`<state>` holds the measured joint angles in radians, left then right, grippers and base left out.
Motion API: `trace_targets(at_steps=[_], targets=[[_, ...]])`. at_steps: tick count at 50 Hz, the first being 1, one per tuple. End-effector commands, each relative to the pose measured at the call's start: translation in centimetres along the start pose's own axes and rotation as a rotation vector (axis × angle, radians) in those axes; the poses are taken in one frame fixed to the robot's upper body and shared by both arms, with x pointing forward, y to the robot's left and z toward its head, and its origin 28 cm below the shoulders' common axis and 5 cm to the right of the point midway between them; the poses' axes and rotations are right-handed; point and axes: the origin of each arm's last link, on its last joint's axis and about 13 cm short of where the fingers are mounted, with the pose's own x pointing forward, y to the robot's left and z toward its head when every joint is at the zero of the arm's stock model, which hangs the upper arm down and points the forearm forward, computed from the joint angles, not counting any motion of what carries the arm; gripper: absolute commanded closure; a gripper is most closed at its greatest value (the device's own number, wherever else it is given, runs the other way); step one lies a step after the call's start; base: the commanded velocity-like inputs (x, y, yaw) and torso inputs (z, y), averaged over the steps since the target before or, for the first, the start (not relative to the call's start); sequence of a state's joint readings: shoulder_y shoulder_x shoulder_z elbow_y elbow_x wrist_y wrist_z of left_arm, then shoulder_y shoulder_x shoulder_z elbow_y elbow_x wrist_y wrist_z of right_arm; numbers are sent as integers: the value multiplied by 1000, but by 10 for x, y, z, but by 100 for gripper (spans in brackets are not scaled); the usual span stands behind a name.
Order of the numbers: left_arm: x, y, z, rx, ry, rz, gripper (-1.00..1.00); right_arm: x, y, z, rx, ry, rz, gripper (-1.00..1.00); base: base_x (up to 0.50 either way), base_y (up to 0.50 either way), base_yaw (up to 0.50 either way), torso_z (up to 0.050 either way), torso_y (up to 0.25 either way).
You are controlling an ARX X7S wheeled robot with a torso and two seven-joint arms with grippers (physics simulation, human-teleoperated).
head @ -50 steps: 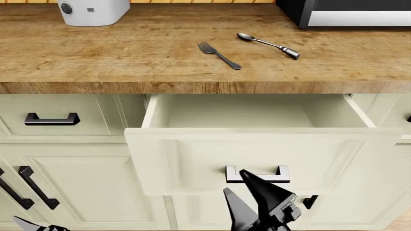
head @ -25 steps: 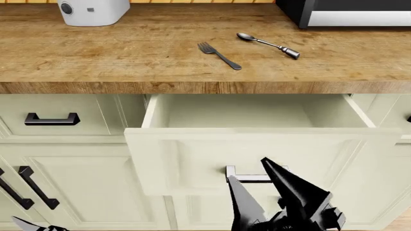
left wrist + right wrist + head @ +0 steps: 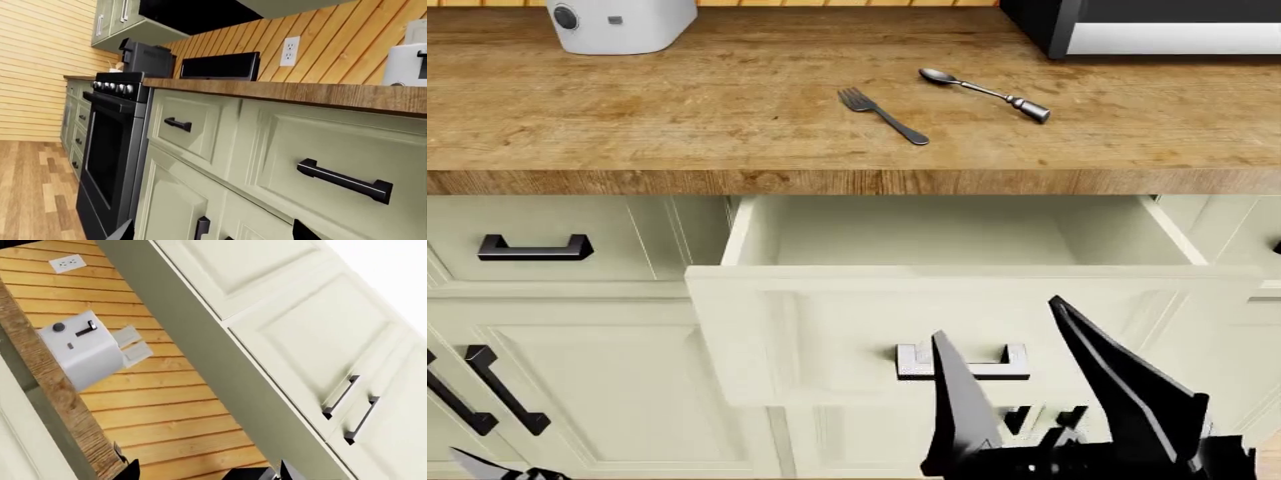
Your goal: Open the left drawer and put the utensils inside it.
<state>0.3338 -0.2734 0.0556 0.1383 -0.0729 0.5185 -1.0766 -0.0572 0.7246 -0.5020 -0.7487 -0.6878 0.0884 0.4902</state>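
- Currently the middle drawer (image 3: pixel 961 240) stands pulled out; its handle (image 3: pixel 961 362) is partly hidden.
- Right gripper (image 3: pixel 1034 385): jaws apart, holding nothing.
- Left gripper: jaw state cannot be told.
- Fork (image 3: pixel 882 115) and spoon (image 3: pixel 985 94) lie on the countertop (image 3: pixel 694 110).

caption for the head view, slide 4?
Drawer pulled open and empty; fork and spoon on countertop; open right gripper below.

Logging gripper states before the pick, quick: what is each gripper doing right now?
Left gripper: jaws spread, open, holding nothing.
Right gripper: jaws spread wide, open and empty, in front of the middle drawer.
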Motion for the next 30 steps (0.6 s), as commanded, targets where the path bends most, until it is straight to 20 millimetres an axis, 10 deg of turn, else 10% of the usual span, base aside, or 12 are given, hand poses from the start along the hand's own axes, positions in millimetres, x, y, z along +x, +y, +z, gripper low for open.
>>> trace_targets(at_steps=[1, 30], targets=[[0, 0, 1, -4, -14, -4, -100, 3, -10, 6, 24, -5, -64, -100, 0, 0, 0, 0, 0], [0, -1, 3, -15, -36, -50, -100, 7, -18, 8, 99, 24, -148, -100, 0, 0, 0, 12, 0]])
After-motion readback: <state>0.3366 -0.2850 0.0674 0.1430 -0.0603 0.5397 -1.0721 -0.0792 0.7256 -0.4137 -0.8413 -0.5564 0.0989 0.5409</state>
